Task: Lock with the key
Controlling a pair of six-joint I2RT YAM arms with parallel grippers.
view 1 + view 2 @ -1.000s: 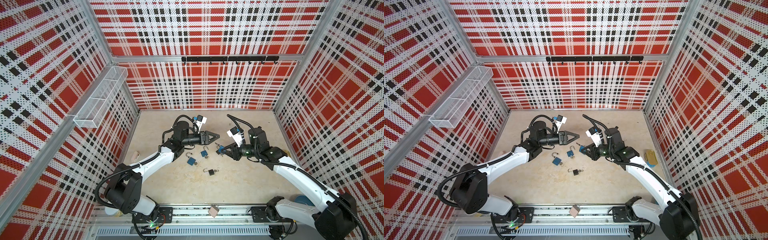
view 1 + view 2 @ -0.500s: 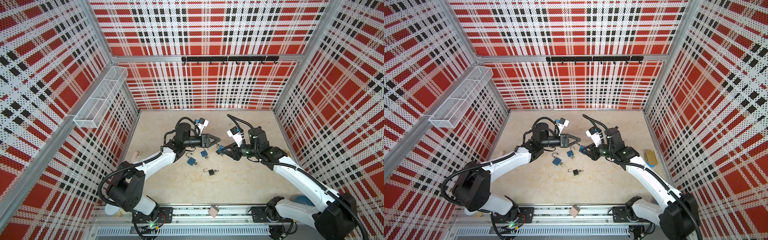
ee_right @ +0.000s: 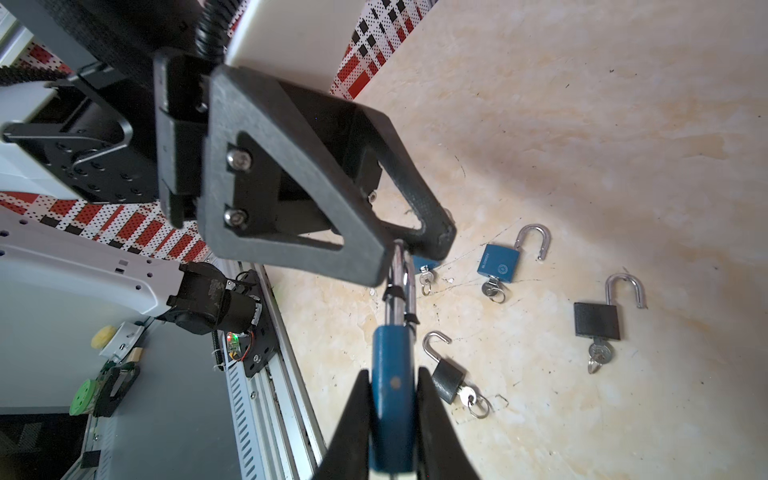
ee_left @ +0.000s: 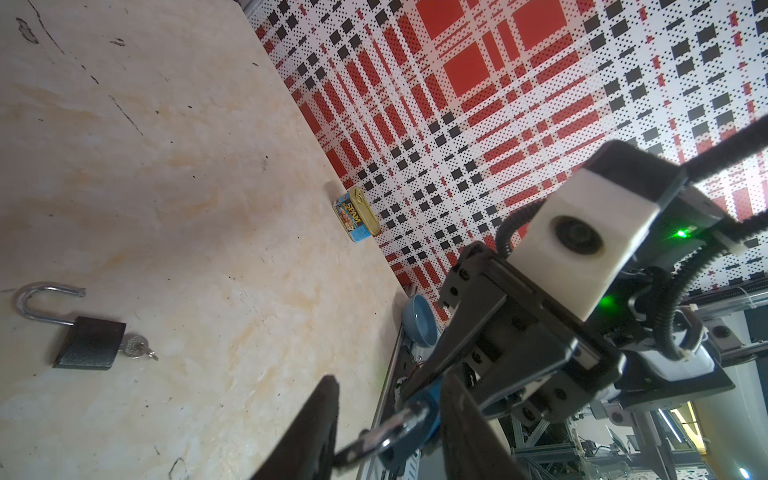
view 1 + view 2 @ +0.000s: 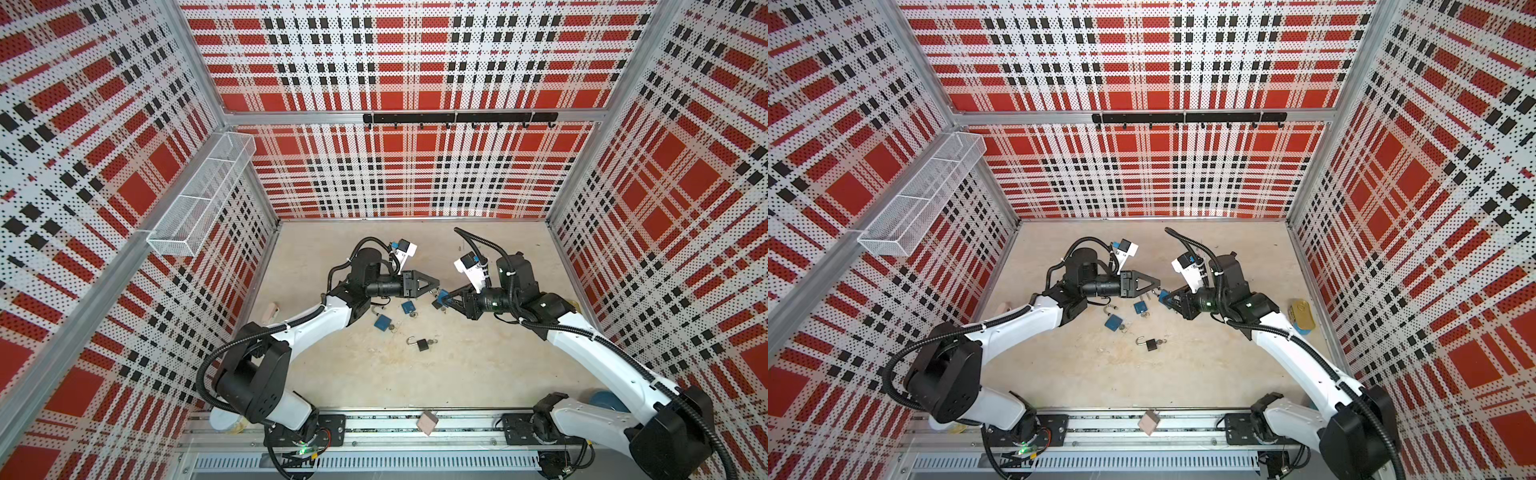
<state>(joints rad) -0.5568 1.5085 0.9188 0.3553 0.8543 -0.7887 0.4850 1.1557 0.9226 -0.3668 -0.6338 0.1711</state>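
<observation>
Right gripper (image 5: 446, 300) is clamped on the body of the blue padlock (image 5: 443, 295) in both top views, holding it above the table (image 5: 457, 374) between the arms. The left gripper (image 5: 437, 284) meets it tip to tip. Loose padlocks (image 5: 422, 344) lie below.

Left wrist: the left gripper's fingers (image 4: 324, 415) stand either side of the shackle (image 4: 386, 434), partly apart. Whether they pinch it I cannot tell.

Right wrist: the blue body sits squeezed between two black fingers (image 3: 434, 415), and the shackle reaches into the left gripper's tips. Keys (image 3: 598, 353) sit in the loose padlocks; the held one's key is hidden.

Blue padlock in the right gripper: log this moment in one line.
right gripper: shut on blue padlock body | left gripper: open jaws astride its shackle | loose: black padlock lying open
</observation>
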